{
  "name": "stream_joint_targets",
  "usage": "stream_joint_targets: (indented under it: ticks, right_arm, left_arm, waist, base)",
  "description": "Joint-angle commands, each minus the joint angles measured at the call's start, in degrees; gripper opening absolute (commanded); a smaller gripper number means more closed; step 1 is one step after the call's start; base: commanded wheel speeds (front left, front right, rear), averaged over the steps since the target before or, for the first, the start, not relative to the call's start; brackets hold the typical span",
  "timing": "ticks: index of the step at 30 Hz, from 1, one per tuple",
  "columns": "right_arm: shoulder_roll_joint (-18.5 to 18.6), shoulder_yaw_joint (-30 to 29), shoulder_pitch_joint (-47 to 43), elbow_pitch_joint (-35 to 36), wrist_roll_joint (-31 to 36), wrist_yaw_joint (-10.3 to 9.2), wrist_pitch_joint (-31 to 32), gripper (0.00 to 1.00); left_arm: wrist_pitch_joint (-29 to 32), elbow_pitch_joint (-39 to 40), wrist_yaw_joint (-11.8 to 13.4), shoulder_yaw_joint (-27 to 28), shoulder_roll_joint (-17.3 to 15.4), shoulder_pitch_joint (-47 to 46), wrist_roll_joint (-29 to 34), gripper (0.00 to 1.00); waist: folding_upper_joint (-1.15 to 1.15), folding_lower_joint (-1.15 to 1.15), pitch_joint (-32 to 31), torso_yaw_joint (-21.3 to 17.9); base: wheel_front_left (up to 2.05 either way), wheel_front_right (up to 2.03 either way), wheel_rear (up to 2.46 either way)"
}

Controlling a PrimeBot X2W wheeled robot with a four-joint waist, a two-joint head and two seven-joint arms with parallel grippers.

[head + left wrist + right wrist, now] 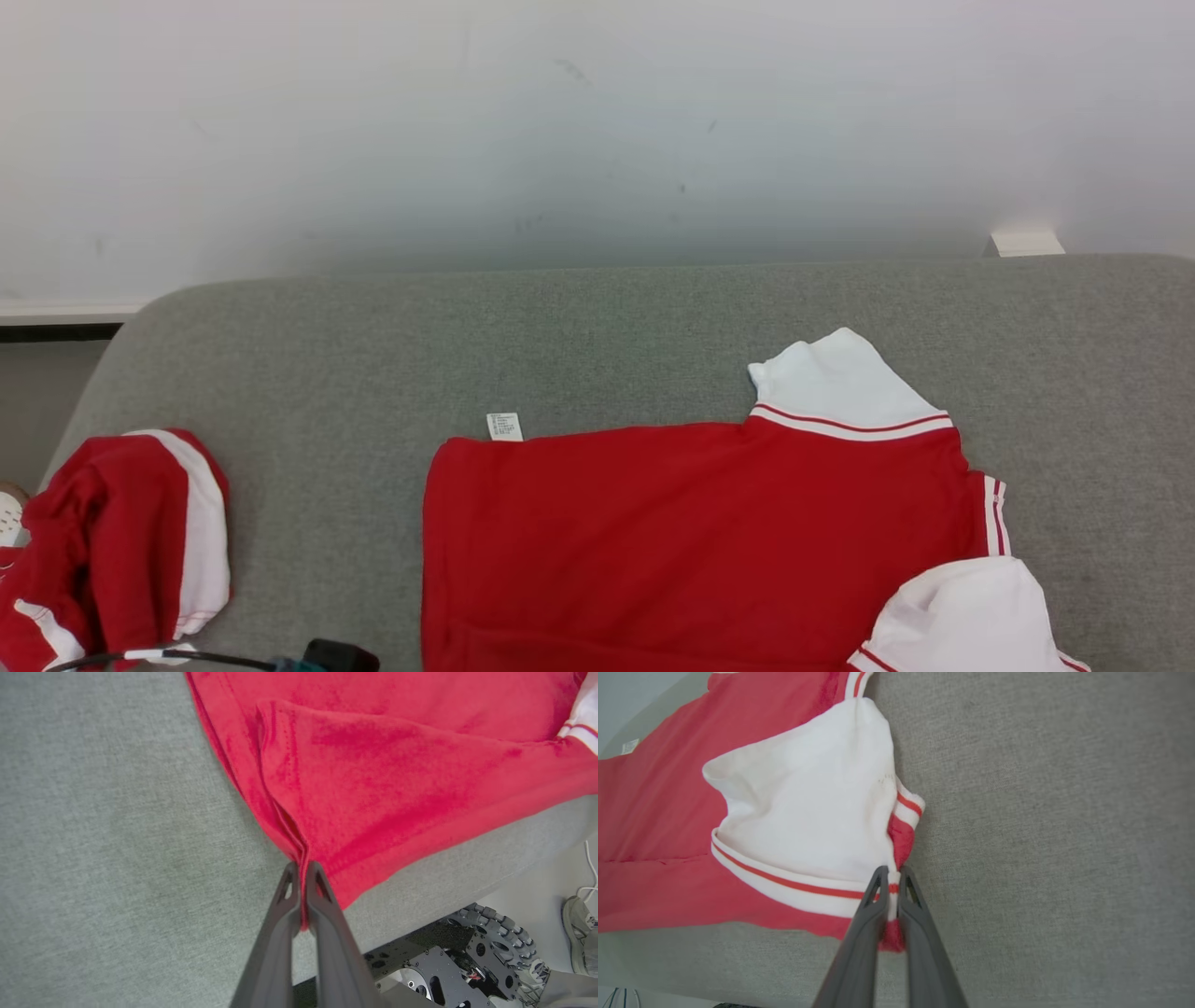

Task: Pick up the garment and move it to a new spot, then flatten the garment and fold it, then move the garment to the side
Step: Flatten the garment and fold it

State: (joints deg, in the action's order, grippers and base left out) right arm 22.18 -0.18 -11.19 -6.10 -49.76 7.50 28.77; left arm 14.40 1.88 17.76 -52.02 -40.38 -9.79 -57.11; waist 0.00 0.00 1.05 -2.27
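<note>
The garment is a red shirt with white sleeves and red-striped white trim, lying spread on the grey cushioned surface at centre right of the head view. In the left wrist view my left gripper is shut on the garment's red hem corner near the surface's front edge, the cloth pinched between the dark fingers. The right wrist view has my right gripper shut on the garment where the white sleeve's striped cuff meets red cloth. A small white label sticks out at the far left corner.
Another red and white garment lies bunched at the surface's left end, with a dark cable beside it. The robot's wheeled base and a person's shoe show on the floor beyond the front edge. A pale wall rises behind.
</note>
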Motion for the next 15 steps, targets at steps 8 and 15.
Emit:
stream_joint_targets:
  ticks: [8, 15]
  right_arm:
    - [-5.62, -4.61, 0.13, 2.22, 6.98, -0.01, 3.69, 1.0]
    - [-7.03, -6.92, 1.94, 7.41, 10.13, -0.01, 4.95, 1.0]
  left_arm:
    - [0.58, 0.45, 0.75, 0.0, -0.01, -0.09, 0.02, 1.0]
    - [-0.34, 1.56, 1.28, 1.6, -1.7, -3.06, 1.82, 1.0]
  waist:
    - [0.0, 0.0, 0.4, -0.33]
    - [0.0, 0.0, -0.26, -0.64]
  base:
    - [0.0, 0.0, 0.0]
    - [0.0, 0.0, 0.0]
